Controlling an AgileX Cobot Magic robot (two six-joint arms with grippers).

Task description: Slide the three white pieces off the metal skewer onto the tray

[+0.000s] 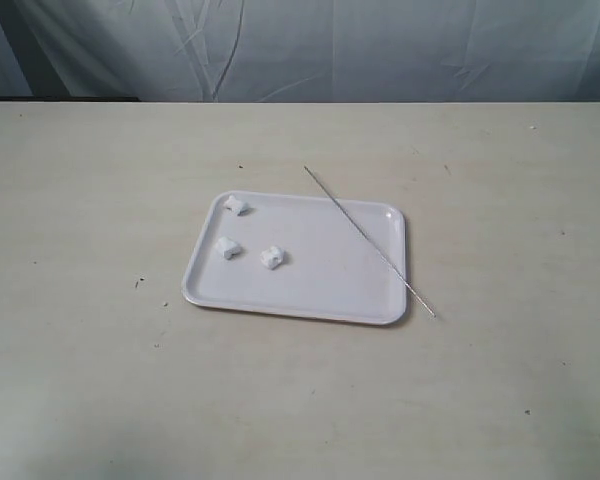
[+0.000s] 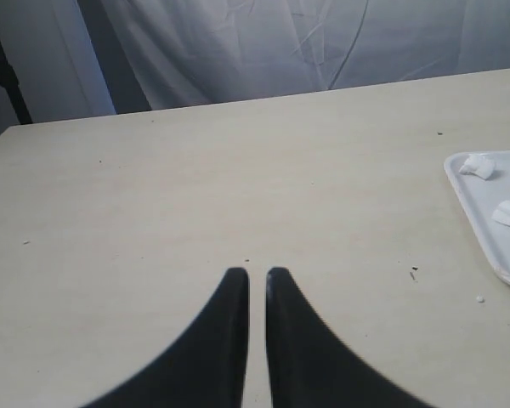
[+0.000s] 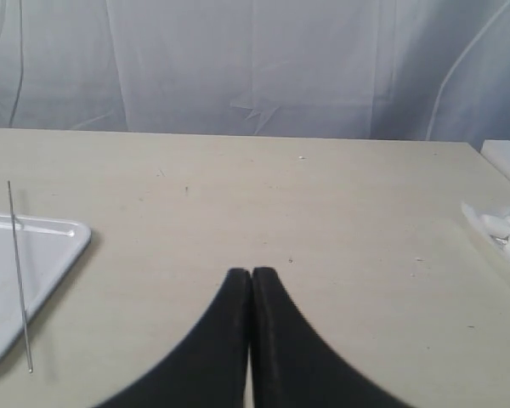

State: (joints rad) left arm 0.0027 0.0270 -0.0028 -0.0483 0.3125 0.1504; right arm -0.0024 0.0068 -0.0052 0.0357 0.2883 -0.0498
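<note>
The white tray [image 1: 325, 285] lies flat at the table's middle. The three white pieces [image 1: 237, 205], [image 1: 228, 248], [image 1: 272, 257] rest loose on its left half, apart from each other. The metal skewer [image 1: 368, 240] is bare and lies diagonally over the tray's right side, both ends sticking out past the rim. Neither gripper shows in the exterior view. My left gripper [image 2: 257, 274] hovers over bare table left of the tray [image 2: 486, 204], with only a thin slit between its fingers and nothing held. My right gripper [image 3: 252, 272] is shut and empty, right of the skewer [image 3: 19, 272].
A crumpled white wad [image 3: 503, 229] and a white flat edge [image 3: 508, 155] sit at the table's far right in the right wrist view. A pale curtain [image 1: 380, 50] hangs behind the table's back edge. Small dark specks dot the tabletop.
</note>
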